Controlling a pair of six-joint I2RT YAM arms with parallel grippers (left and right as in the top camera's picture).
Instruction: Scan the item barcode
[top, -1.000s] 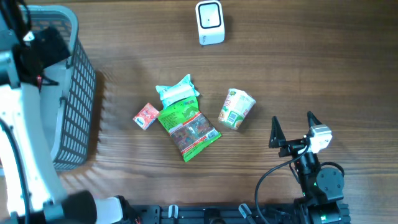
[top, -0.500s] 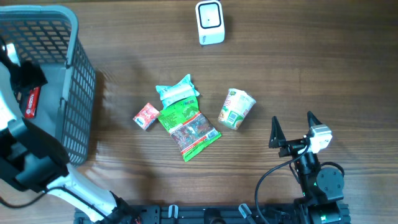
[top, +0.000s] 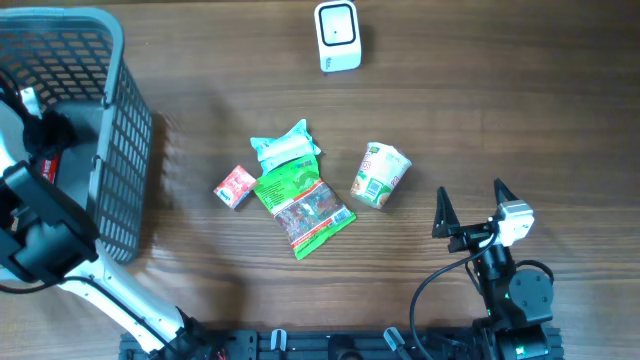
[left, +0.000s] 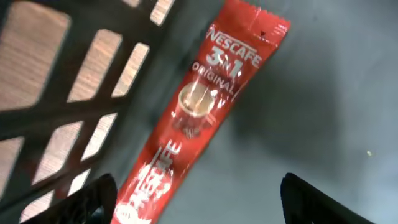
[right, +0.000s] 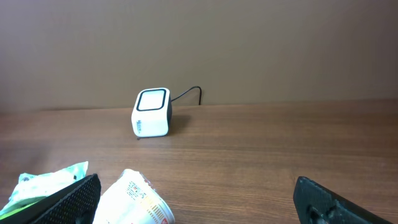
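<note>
Counting one cup (top: 380, 175), three packets (top: 303, 205), one scanner (top: 337, 36), one sachet (left: 199, 106) lying inside the basket (top: 125, 170); left gripper (left: 199, 202) and right gripper (top: 470, 195) gaping wide, empty.

Left arm (top: 50, 230) runs along the left edge, left gripper (left: 200, 196) pointing down, jaws apart; right gripper (top: 470, 205) lower right, jaws wide.

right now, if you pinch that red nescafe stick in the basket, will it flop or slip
Probably floppy: the Nescafe stick is a long, thin sachet, so it may bend if held by one end. Likely light, since it lies flat on the basket floor. Its glossy film could slip.
</note>
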